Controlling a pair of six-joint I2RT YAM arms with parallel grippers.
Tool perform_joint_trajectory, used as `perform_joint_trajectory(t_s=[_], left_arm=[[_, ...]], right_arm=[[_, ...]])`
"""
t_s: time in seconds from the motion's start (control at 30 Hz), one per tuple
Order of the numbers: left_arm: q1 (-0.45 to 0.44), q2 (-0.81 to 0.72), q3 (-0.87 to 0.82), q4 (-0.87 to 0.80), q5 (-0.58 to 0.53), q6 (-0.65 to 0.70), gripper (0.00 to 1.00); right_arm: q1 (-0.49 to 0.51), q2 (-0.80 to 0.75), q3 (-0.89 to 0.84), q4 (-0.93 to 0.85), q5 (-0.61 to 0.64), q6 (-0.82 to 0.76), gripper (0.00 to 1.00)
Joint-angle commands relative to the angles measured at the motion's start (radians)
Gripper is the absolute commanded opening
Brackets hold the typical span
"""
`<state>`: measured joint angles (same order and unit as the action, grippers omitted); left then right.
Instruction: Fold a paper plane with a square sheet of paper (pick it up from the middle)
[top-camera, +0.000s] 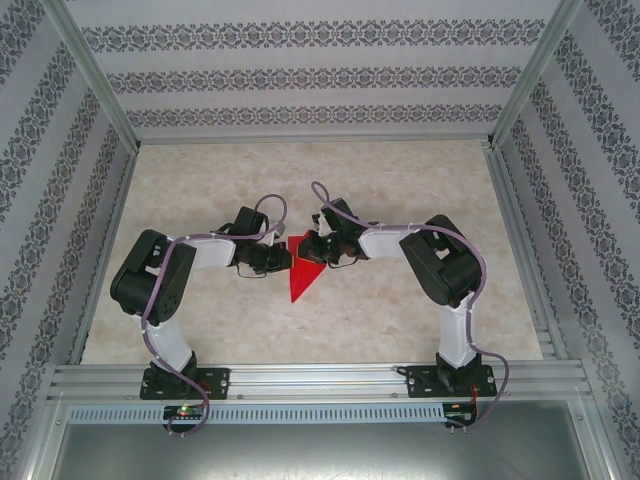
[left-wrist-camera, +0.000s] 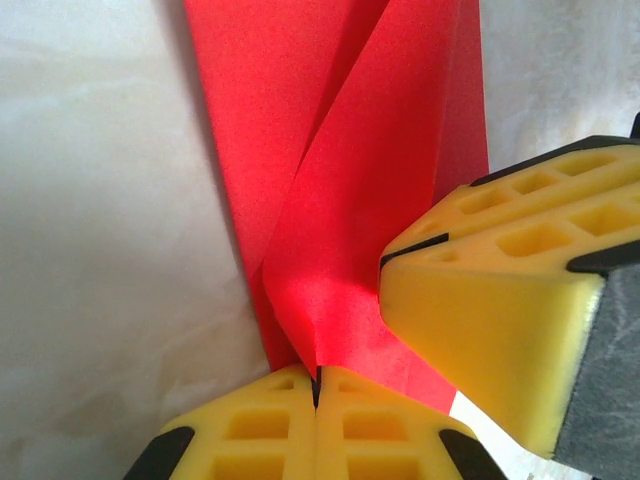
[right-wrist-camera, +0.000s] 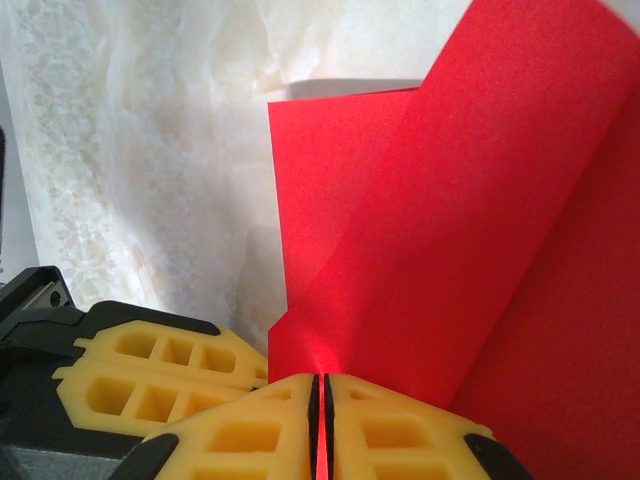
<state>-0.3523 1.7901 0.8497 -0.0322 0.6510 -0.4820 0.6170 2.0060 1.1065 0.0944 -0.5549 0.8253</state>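
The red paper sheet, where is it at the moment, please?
In the top view, the folded bright red paper sheet is over the middle of the beige table, between the left end effector and right end effector.

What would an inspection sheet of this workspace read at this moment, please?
Surface: pale marbled tabletop, no spills seen.
Job's things: bright red creased sheet of paper, narrowing to a point toward the arm bases, flaps standing up where gripped.
Clutter: nothing seen.
Grippers: left gripper shut on the paper; right gripper slightly open with the paper between its fingers, close beside the left.
Cables: lilac cables run along both arms and loop above the wrists.
Surroundings: patterned wallpaper walls; aluminium frame rail at the near edge.
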Motion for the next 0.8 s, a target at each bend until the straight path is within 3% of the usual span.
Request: perform_joint_trajectory(t_s=[0.0, 0.5, 0.77], left_arm=[[0.007, 0.046, -0.004, -0.057, -0.036, 0.028, 0.01], [0.006, 0.043, 0.021, -0.077, -0.034, 0.032, 0.04], [0.006, -0.043, 0.080, -0.136, -0.027, 0.021, 0.15]], right_arm=[[-0.010, 0.023, 0.023, -0.031, 0.018, -0.037, 0.13], [-0.013, 0.057, 0.066, -0.213, 0.076, -0.105, 0.13], [-0.009, 0.063, 0.076, -0.283, 0.099, -0.140, 0.12]])
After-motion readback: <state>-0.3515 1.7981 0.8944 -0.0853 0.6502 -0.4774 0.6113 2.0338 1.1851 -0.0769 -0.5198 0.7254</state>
